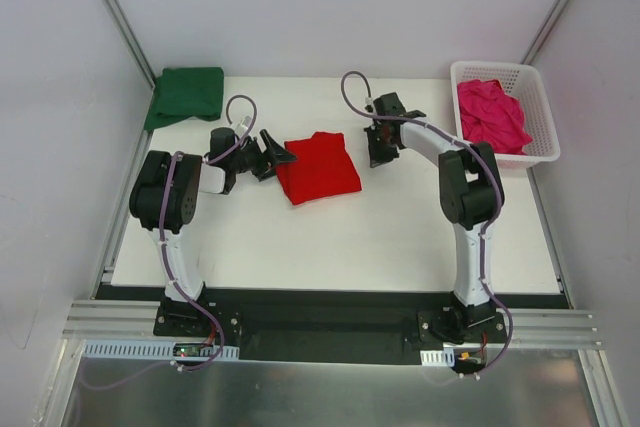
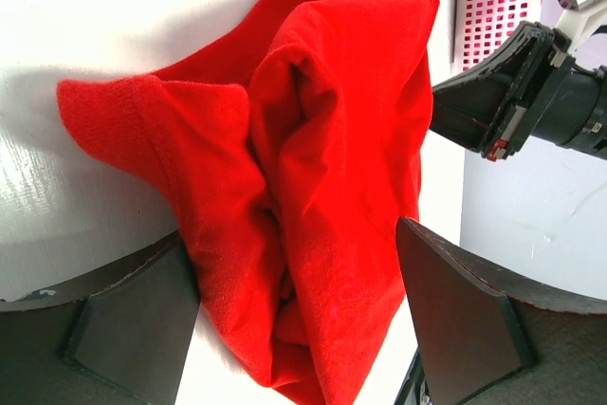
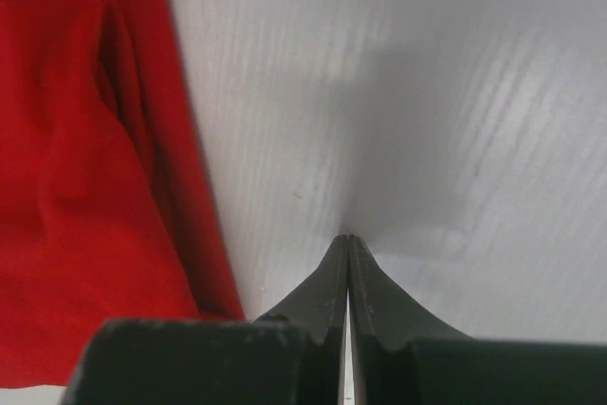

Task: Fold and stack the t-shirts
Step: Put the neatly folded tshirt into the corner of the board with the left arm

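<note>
A bright red t-shirt [image 1: 318,167] lies bunched in a rough square mid-table. My left gripper [image 1: 272,155] stands open at its left edge. In the left wrist view the red t-shirt [image 2: 322,168] runs down between the spread fingers [image 2: 465,320] of that gripper [image 2: 294,329], which are not pressed on the cloth. My right gripper [image 1: 380,152] is shut and empty just right of the shirt, its tips [image 3: 347,239] over bare table beside the red t-shirt [image 3: 85,187]. A dark green t-shirt [image 1: 187,95] lies folded at the back left. The magenta-pink t-shirt [image 1: 490,115] sits crumpled in the basket.
A white lattice basket [image 1: 545,147] stands at the table's back right corner. The white table [image 1: 400,237] is walled by pale panels left, right and behind. The right gripper [image 2: 503,106] shows beyond the shirt in the left wrist view.
</note>
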{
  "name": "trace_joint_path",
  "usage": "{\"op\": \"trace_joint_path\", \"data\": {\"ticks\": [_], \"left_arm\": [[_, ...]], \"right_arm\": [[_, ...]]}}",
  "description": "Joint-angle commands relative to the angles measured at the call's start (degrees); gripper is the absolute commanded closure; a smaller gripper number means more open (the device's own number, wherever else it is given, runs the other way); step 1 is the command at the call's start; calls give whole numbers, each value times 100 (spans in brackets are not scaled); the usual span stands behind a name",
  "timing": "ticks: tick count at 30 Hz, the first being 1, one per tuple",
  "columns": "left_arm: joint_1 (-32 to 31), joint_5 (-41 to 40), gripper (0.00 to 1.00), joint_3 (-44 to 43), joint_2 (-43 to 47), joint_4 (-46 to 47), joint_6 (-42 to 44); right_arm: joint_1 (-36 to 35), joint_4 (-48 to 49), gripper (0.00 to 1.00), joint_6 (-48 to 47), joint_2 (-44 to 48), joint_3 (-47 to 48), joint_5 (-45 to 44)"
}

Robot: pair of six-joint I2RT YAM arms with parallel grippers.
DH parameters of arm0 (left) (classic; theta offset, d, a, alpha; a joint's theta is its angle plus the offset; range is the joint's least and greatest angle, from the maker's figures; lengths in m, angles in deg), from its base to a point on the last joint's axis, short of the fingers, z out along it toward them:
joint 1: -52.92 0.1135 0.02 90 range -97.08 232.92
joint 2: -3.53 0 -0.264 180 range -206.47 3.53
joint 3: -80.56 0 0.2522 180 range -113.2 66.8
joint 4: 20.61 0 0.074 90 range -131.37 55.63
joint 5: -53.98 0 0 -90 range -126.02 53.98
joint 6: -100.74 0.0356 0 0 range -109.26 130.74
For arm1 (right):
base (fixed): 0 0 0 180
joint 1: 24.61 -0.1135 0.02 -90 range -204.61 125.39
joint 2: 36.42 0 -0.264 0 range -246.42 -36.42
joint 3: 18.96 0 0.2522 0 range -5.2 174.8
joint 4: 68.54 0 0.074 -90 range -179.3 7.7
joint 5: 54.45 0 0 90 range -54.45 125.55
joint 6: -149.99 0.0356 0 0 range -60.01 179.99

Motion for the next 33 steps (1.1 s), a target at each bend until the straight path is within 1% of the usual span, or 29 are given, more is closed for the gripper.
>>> {"op": "trace_joint_path", "data": {"ticks": [1,10,17,27,33], "left_arm": [[-64,50,21,115,-158,-33,68],[-134,68,22,71,-219,-16,60],[-336,42,22,-17,-325,28,16],[-670,-81,22,88,-632,529,-248],[-925,-117,23,-61,-852,678,-380]], "right_arm": [[-234,-86,99,-101,-312,386,432],[-463,-86,99,-83,-427,352,669],[-612,-33,99,-40,-365,185,713],[-762,2,99,75,-304,-26,740],[-771,28,99,84,-260,-114,748]]}}
